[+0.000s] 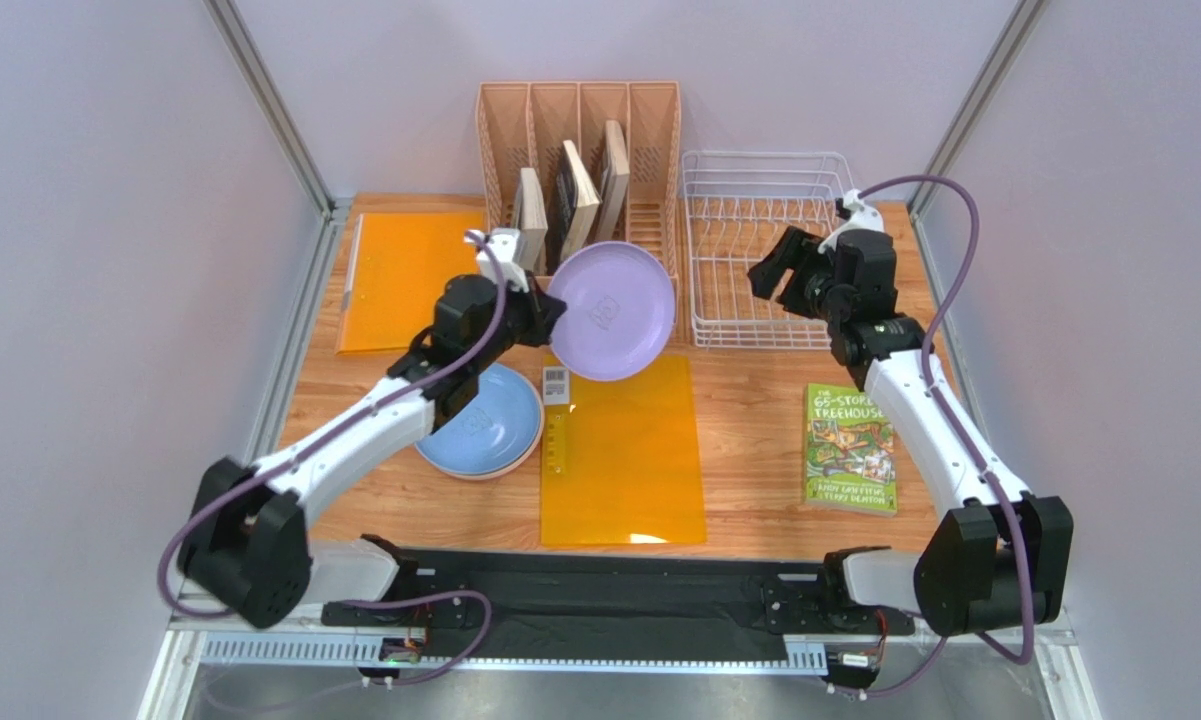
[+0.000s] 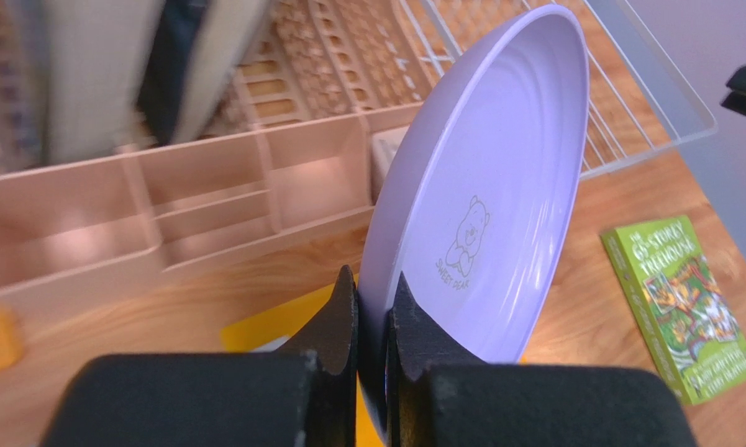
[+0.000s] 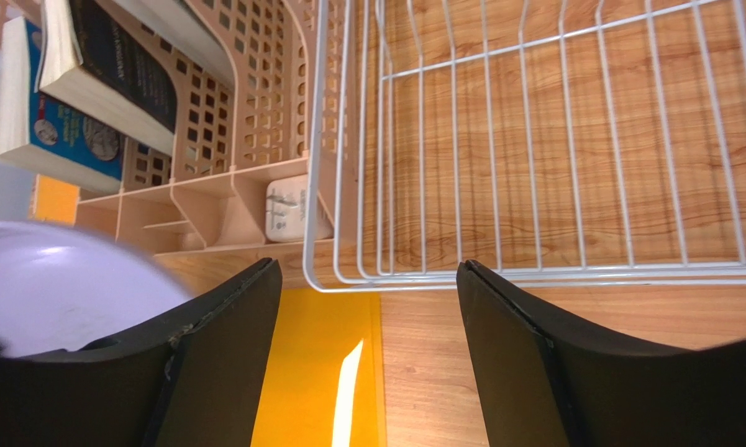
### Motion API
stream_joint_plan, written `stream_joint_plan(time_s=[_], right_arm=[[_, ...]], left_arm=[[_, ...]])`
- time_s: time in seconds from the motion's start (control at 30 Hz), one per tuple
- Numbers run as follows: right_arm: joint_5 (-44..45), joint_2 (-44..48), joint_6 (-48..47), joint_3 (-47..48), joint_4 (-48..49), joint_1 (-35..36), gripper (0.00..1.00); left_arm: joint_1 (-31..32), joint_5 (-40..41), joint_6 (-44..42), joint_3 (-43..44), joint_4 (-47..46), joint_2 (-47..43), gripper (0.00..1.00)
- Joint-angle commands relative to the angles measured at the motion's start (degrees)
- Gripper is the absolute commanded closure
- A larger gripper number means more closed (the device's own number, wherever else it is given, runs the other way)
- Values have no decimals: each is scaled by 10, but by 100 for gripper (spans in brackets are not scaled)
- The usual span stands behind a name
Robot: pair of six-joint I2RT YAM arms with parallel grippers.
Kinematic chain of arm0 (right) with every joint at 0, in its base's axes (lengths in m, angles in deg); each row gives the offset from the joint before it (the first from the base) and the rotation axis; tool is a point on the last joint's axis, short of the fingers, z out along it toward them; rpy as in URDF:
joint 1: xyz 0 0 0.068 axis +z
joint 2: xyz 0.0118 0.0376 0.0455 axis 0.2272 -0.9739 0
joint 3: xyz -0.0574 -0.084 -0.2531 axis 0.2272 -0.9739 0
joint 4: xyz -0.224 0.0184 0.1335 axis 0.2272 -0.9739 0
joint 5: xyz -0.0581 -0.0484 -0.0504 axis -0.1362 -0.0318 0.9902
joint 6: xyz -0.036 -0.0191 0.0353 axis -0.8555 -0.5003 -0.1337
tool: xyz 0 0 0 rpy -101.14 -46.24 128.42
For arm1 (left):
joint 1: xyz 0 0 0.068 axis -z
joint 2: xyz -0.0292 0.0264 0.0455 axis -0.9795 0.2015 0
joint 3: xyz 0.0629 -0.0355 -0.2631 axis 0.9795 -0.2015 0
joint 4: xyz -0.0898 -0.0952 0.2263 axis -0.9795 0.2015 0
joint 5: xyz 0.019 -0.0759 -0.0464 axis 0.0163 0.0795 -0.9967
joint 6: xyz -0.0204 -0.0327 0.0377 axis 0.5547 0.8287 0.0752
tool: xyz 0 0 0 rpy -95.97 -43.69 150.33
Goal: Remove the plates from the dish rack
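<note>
Left hand [image 2: 373, 289] pinches the lavender plate [image 2: 484, 186] by its rim, on edge above the counter [image 2: 162, 326], clear of the dish rack [image 3: 544, 277]; probably rigid, light, slick. Right hand [image 3: 367, 272] gapes, holding nothing.

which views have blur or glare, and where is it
Left wrist: books at top left smeared soft, lavender plate crisp, its mark readable. Right wrist: plate edge at lower left blurred, white glare streak on the orange folder. Top external: sharp, even light.

Books [image 2: 96, 65] blurred; lavender plate [image 2: 484, 214] rim behind fingers [image 2: 334, 326].
</note>
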Motion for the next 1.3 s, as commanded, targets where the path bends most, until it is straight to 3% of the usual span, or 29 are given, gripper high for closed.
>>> stream_joint_plan(time_s=[0.0,0.13,0.33,0.53,0.77,0.87,0.97,1.07,1.17,1.2,1.27], right_arm=[[46,2,-32,32,-14,-11,25],[44,-16,-30,48,-16,-12,25],[39,-35,-28,64,-17,-12,26],[50,-40,-37,58,-20,-12,26],[56,-44,-37,46,-23,-13,26],[60,-43,-39,43,-23,-12,26],[60,-43,-40,38,-24,-12,26],[60,-43,-41,34,-24,-13,26],[81,-43,-41,29,-24,-12,26],[83,-42,-40,29,-25,-12,26],[92,-38,-42,24,-25,-12,26]], left_arm=[[1,172,6,-44,106,-147,100],[1,305,58,-119,212,-266,100],[1,387,122,-226,271,-410,100],[1,417,143,-268,318,-485,100],[1,409,167,-290,336,-488,100],[1,398,166,-296,333,-487,94],[1,386,171,-300,333,-487,77],[1,370,174,-304,332,-489,73],[1,367,175,-303,338,-490,55],[1,368,176,-299,343,-491,39],[1,366,166,-295,348,-497,35]])
